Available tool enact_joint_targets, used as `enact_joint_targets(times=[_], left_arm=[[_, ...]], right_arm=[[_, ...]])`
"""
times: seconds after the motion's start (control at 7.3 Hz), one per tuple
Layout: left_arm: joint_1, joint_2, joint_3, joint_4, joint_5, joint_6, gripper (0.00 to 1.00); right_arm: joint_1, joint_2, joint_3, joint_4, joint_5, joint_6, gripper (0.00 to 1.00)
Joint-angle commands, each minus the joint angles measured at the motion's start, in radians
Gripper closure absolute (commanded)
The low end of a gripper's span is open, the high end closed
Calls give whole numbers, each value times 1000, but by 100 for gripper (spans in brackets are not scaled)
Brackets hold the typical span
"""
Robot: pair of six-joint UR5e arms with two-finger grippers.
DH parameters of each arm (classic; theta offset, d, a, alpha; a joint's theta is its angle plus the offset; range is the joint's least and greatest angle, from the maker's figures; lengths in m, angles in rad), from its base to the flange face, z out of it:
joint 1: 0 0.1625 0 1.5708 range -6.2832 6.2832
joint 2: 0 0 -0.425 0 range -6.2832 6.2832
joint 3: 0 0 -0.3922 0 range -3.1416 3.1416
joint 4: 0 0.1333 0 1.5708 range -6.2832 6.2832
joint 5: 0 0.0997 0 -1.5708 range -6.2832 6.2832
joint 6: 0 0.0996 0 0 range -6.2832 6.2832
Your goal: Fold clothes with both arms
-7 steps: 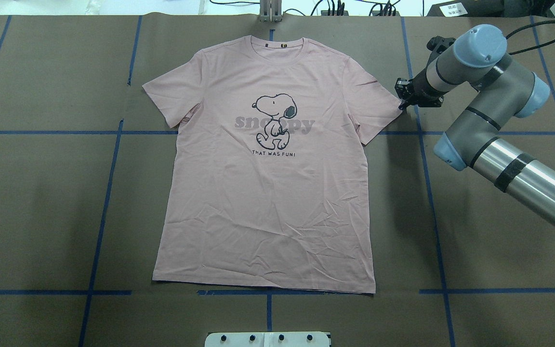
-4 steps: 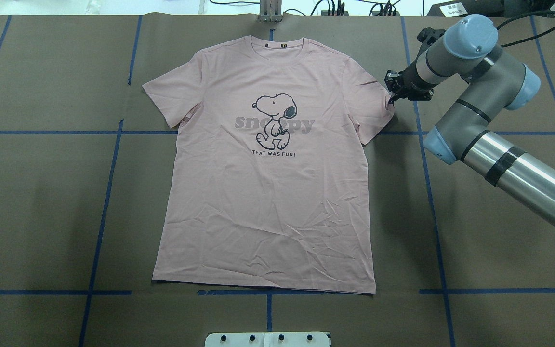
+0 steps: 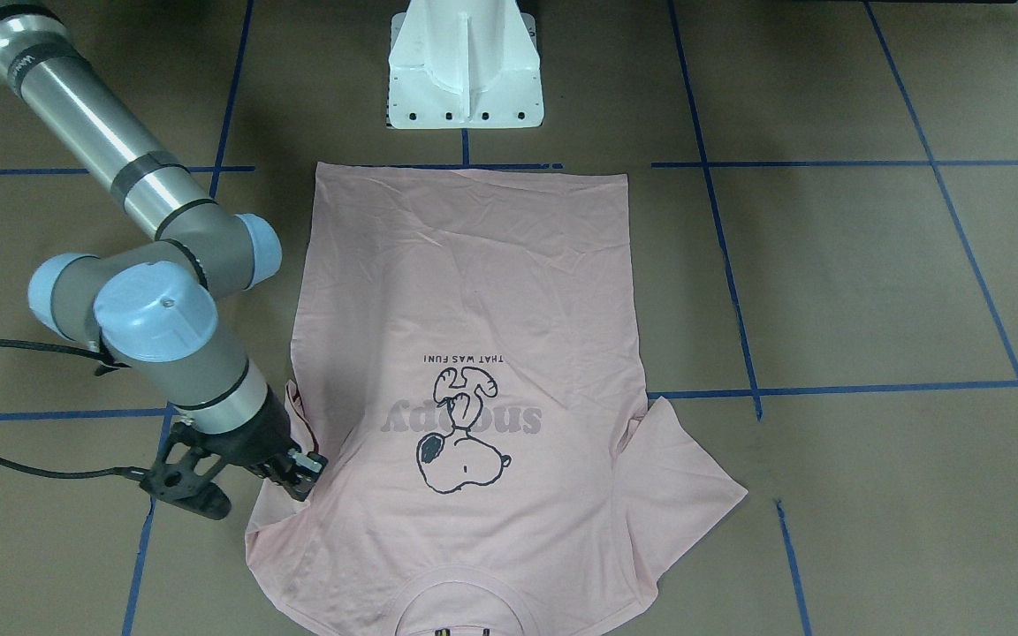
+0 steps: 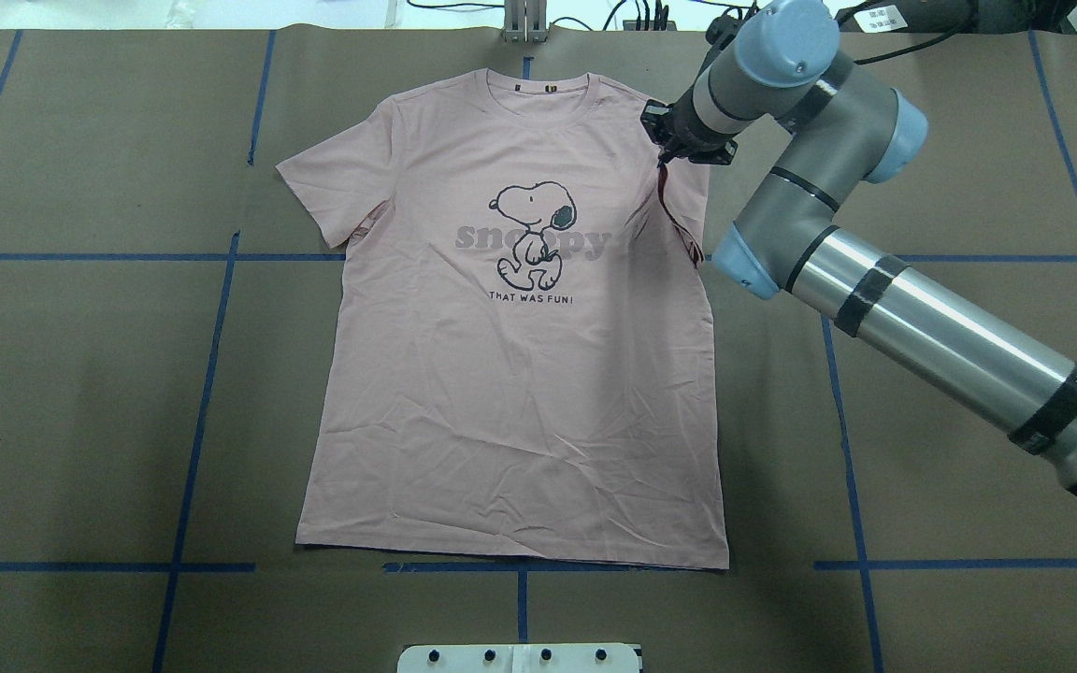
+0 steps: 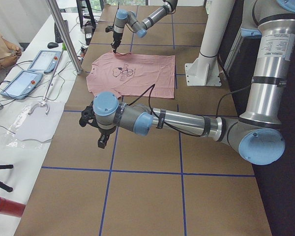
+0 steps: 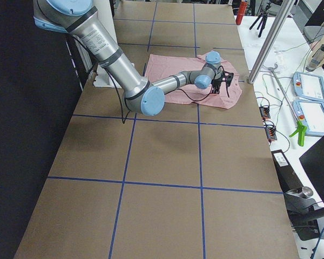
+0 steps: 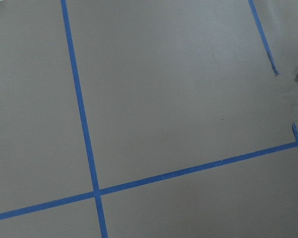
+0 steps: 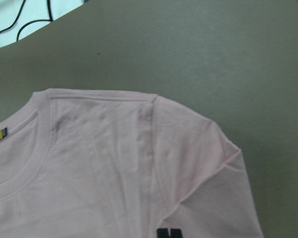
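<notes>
Pedestal base (image 4: 520, 657): white and nearest the robot, just short of the hem. The shirt lies centred ahead of it, likely so each arm can reach one side.
T-shirt (image 4: 510, 402): pale pink, spread flat and face up on the brown table (image 4: 922, 393), hem toward the robot and collar away.
Hem (image 4: 510, 558): straight, lying along a blue tape line (image 4: 211, 566), with nothing touching it.
Snoopy print (image 4: 531, 234): uncovered at mid-chest; the fold does not reach it.
Left sleeve (image 4: 333, 182): flat and spread outward, not yet folded.
Left gripper (image 5: 103, 142): seen only from the side camera, over bare table off the shirt's left side and apart from the cloth. I cannot tell whether its fingers are parted or closed. Its wrist camera shows table and tape with a sliver of pink at the edge — I judge it is waiting its turn.
Right sleeve (image 4: 686, 201): turned inward over the shoulder, its edge raised.
Right gripper (image 4: 662, 159): fingers pinched closed on the sleeve's edge, low over the shoulder. I judge it holds there to lay the sleeve onto the body and leave a straight side.
Collar (image 4: 538, 98): farthest from the robot — ribbed, flat, near the table's far edge.
</notes>
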Motion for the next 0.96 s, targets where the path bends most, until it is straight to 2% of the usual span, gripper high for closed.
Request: enact_joint_targets(times=[0.0, 0.14, 0.27, 0.55, 0.69, 0.82], left_arm=[[3, -5, -18, -2, -1, 0, 0], [3, -7, -20, -29, -22, 2, 0], [21, -10, -17, -111, -45, -6, 0], [114, -25, -17, -252, -34, -241, 0], [218, -98, 53, -264, -21, -371, 0], [370, -266, 168, -255, 116, -522, 0]], right_arm=[[-84, 55, -55, 2, -128, 1, 9], [-94, 70, -66, 2, -151, -5, 0], [-92, 71, -78, 2, -153, -12, 0], [-72, 78, -59, 2, -141, -6, 0], [-30, 69, -15, -1, -68, -7, 0], [32, 57, 12, -3, 42, -10, 0]])
